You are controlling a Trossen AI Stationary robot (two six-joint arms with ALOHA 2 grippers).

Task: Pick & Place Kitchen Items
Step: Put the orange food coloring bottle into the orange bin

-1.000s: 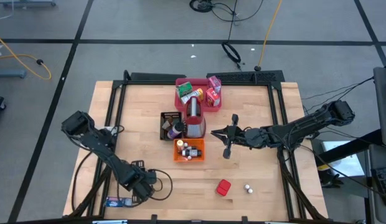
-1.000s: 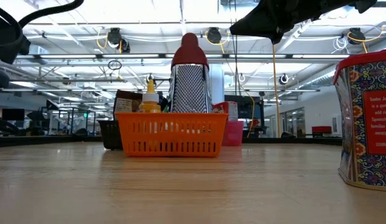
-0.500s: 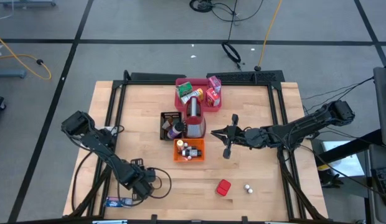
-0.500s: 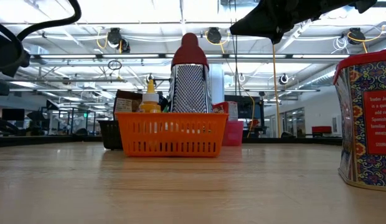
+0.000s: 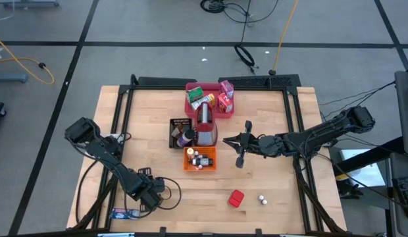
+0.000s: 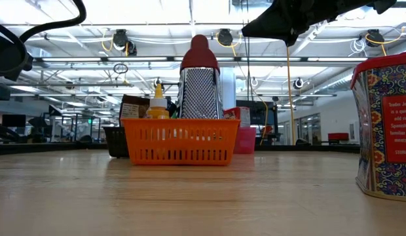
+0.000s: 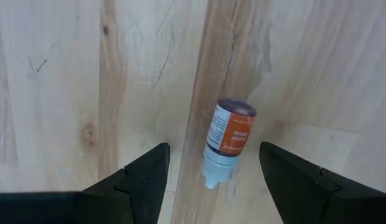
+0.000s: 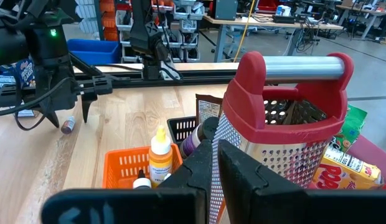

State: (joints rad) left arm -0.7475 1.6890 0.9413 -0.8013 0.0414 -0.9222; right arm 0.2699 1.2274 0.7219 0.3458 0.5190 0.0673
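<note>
A small bottle [image 7: 227, 142] with an orange label and a white cap lies on its side on the wooden table [image 5: 270, 171], near the left edge; the right wrist view also shows this bottle [image 8: 68, 124]. My left gripper [image 7: 215, 186] points down above it, open, with one finger on either side of the bottle and clear of it. From overhead, my left gripper [image 5: 148, 191] is at the table's near left. My right gripper [image 5: 225, 140] is shut and level, raised beside the red-and-silver grater [image 5: 205, 128] on its right side, and holds nothing.
The grater stands between a black basket [image 5: 178, 131], an orange basket [image 5: 199, 159] of small bottles and a pink tray [image 5: 191, 99] of cartons. A red tin [image 5: 236, 198] and two tiny shakers [image 5: 262, 199] stand on the near right. Bare wood lies around the bottle.
</note>
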